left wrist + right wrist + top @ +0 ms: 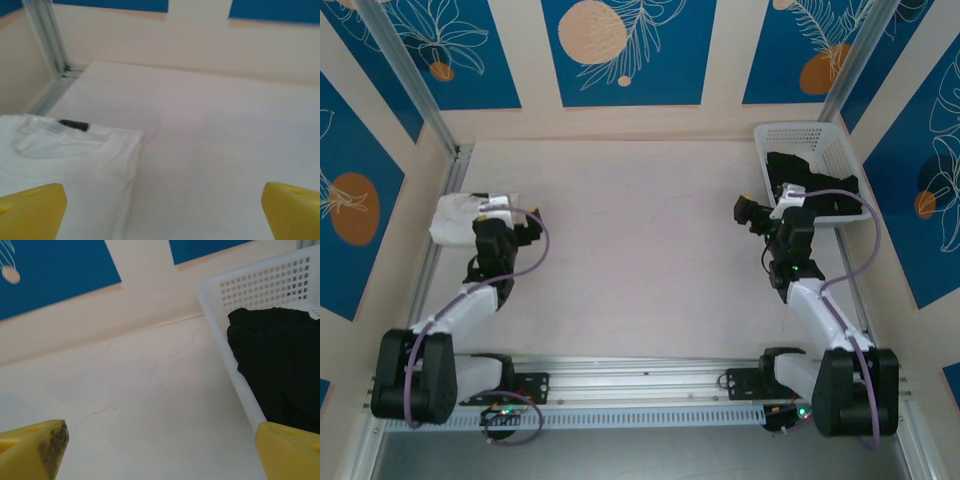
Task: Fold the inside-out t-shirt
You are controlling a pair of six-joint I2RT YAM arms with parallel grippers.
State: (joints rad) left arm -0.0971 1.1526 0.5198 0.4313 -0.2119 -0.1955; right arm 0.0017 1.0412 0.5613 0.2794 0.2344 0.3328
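Black inside-out t-shirt (817, 188) bunched in the white basket (220, 295) at the far right corner of the bench (640, 260) — just to the right of the right tool (162, 455), spread wide and empty. Left tool (162, 212) equally wide and empty, beside the white folded garment (75, 160) at the left edge — well apart from the shirt. Probably a right-arm reach over the basket rim.

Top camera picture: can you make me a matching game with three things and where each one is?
Things:
1. black t-shirt
2. white folded garment
3. white basket

Places:
A. far right corner of the table
B. left edge of the table
C. inside the white basket

Pairs: 1-C, 2-B, 3-A.
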